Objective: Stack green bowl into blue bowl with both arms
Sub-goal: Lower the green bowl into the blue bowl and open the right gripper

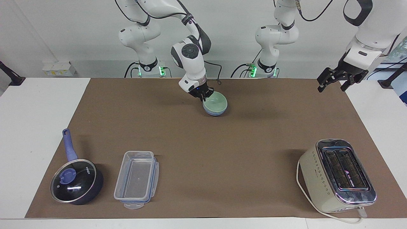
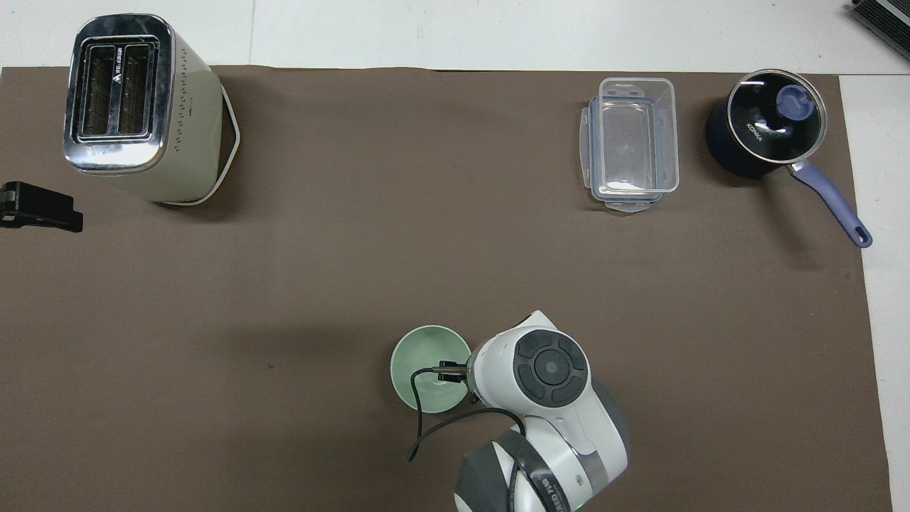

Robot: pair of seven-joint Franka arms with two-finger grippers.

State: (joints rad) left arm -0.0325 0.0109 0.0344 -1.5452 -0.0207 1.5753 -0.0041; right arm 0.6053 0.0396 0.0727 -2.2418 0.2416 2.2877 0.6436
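Brown paper covers most of the white table (image 1: 38, 105), with a toaster (image 1: 337, 175), a clear plastic container (image 1: 136, 178) and a lidded saucepan (image 1: 76, 181) along the edge farthest from the robots. Close to the robots, the green bowl (image 1: 217, 104) sits nested in the blue bowl (image 1: 212, 113). At the green bowl's rim is the right gripper (image 1: 203, 95); whether it clamps the rim I cannot tell. Up over the table's end by its own base, the left gripper (image 1: 332, 83) waits with fingers spread apart.
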